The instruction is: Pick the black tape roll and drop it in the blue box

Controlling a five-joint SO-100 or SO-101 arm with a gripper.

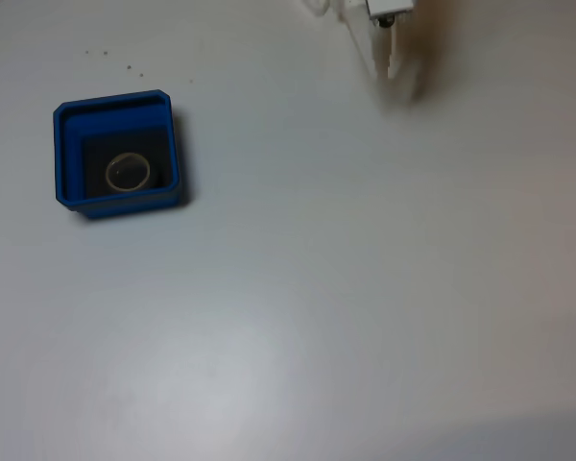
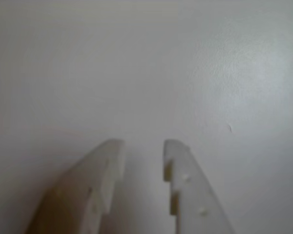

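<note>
Black tape roll (image 1: 128,172) lies inside blue box (image 1: 117,152), left of frame; hand (image 2: 142,152) parted, empty, upper right; drop apparently done; nothing further required.

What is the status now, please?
White two-finger gripper open, empty, over bare table. Small black tape roll inside square blue plastic box. Nothing in the way.
</note>
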